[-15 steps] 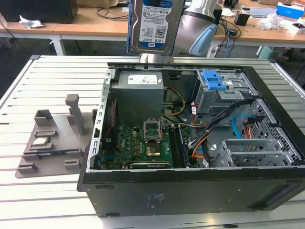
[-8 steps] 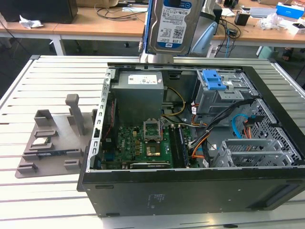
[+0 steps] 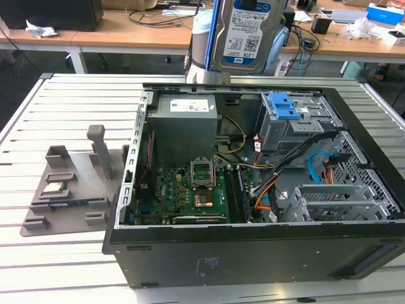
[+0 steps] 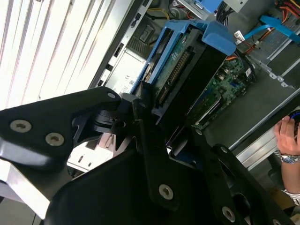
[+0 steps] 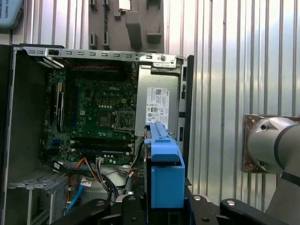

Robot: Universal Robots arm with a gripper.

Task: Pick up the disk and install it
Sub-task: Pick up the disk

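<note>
Claw [image 4: 165, 117] grips disk [image 3: 243, 31], top cropped.

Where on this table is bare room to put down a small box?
On the exterior view's left, the slatted metal table is bare behind and in front of the grey plastic fixture tray. Inside the open black computer case, cables and the green motherboard crowd.

Matte black gripper [image 4: 168, 117] with silver screws [image 4: 55, 138]; rounded silver-grey arm [image 5: 274, 145], pale-blue cap [image 3: 201, 28]

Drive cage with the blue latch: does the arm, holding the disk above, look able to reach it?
Probably yes: the case lies open on top, nothing between disk and drive cage.
</note>
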